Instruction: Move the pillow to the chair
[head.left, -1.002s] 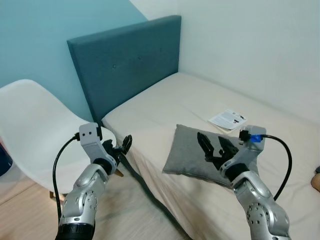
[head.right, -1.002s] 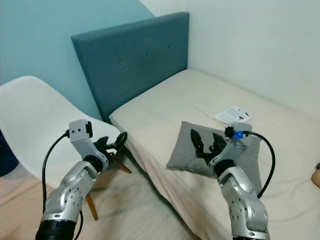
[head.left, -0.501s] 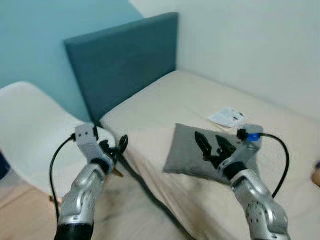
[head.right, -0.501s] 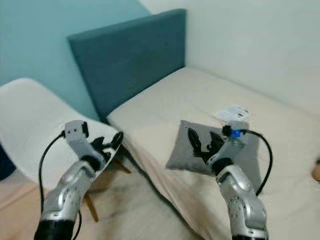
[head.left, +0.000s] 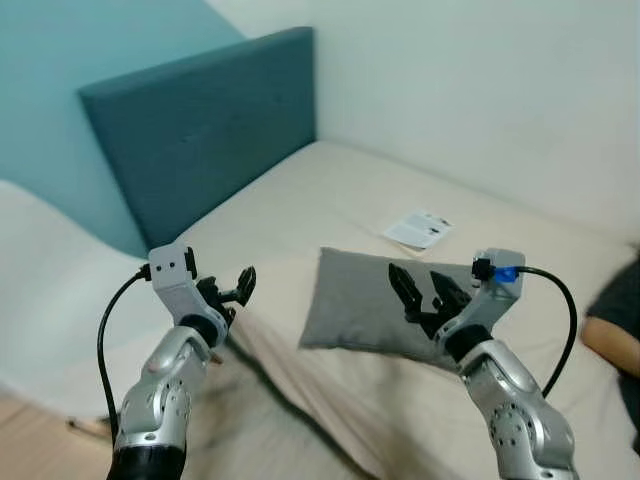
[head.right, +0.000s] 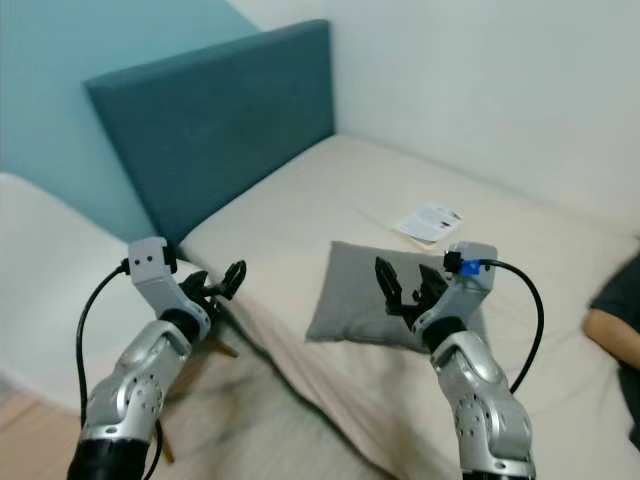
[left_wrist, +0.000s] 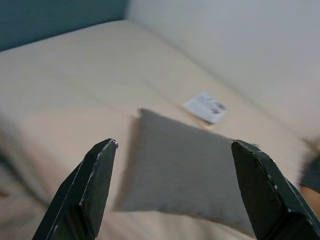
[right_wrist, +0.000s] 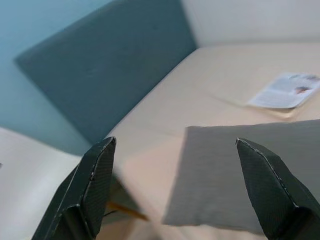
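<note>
Colours in the bedroom shot
Plain grey fabric pillow (head.left: 365, 312) lay on cream bed (head.left: 330, 205); teal padded headboard (head.left: 195, 140), white plastic chair (head.left: 45, 300).

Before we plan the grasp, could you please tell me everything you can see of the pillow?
The pillow is grey, rectangular and of woven-looking fabric, fairly flat. It lies on the beige bed, near the edge, below a leaflet. The right gripper, open, hovers in front of it; it does not touch it. The left gripper, open, is off to the side, apart from it.
</note>
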